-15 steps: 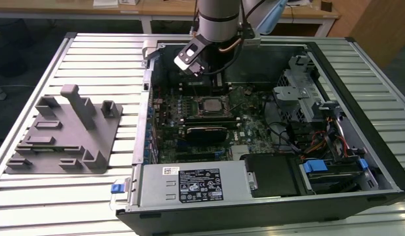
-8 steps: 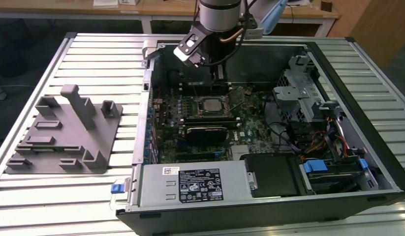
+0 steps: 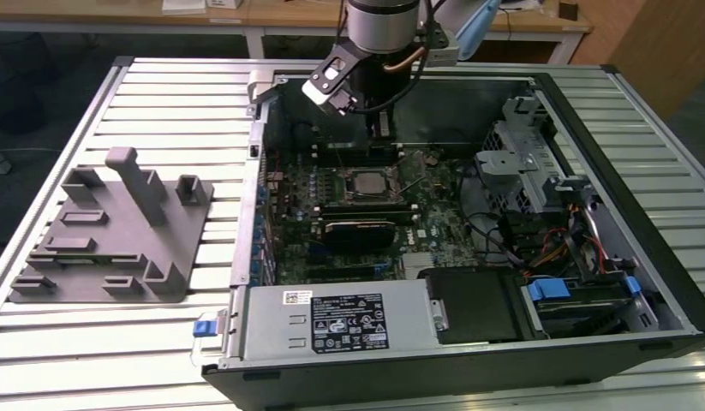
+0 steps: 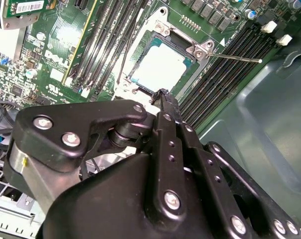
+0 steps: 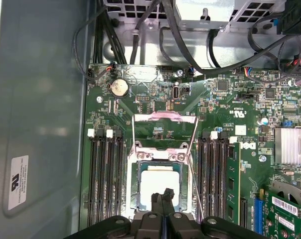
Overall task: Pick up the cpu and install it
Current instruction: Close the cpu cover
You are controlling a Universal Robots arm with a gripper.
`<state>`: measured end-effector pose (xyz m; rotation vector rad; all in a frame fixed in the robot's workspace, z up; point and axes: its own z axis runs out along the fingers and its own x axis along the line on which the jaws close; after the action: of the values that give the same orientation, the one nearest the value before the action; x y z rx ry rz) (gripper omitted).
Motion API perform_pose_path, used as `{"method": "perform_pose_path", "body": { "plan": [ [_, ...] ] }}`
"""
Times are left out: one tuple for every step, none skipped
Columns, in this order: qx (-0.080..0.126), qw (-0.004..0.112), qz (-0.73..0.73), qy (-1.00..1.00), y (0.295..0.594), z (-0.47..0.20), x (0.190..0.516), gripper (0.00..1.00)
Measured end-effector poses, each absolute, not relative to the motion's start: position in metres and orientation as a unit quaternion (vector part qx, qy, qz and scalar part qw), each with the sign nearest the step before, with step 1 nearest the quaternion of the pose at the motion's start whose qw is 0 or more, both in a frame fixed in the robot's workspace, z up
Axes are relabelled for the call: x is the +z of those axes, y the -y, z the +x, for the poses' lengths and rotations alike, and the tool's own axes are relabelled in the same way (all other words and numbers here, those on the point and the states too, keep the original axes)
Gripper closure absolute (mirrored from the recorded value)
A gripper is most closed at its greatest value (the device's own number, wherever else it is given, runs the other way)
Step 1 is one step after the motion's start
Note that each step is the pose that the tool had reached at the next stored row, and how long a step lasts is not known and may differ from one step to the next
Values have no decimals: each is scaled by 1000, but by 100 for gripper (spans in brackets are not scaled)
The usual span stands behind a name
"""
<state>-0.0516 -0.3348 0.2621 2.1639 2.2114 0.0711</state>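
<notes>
The cpu (image 5: pixel 158 178): silvery metal top, smooth, bright sheen. The hand (image 4: pixel 163 93): black matt metal, shiny steel screws. The counter (image 3: pixel 158 94): pale ribbed metal slats; tray (image 3: pixel 101 244): grey matt plastic.

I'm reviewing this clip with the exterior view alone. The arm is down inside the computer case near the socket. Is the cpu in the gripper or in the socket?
Observer: In both wrist views the cpu lies flat in the socket, silvery top up. The gripper holds nothing.
Operator: Are its fingers open?
Observer: No. In the first wrist view they are pressed together, with the tips in front of the cpu. I cannot tell whether they touch it.
Operator: Is the socket clamped shut?
Observer: No. The retention frame stands flipped open, and in the second wrist view its lever sticks out over the memory slots.
</notes>
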Motion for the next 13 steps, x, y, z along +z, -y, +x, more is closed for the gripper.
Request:
{"method": "perform_pose_path", "body": {
  "plan": [
    [23,23,699,-714,335,-52,262,89],
    [23,23,699,-714,335,-52,262,89],
    [23,23,699,-714,335,-52,262,89],
    [23,23,699,-714,335,-52,262,89],
    [23,23,699,-714,335,-52,262,89],
    [23,23,699,-714,335,-52,262,89],
    [23,23,699,-714,335,-52,262,89],
    [23,23,699,-714,335,-52,263,89],
    [23,23,699,-714,335,-52,263,89],
    [23,23,699,-714,335,-52,265,89],
    [23,23,699,-714,335,-52,267,89],
    [23,23,699,-714,335,-52,269,89],
    [23,23,699,-714,335,-52,271,89]
  ]
}}
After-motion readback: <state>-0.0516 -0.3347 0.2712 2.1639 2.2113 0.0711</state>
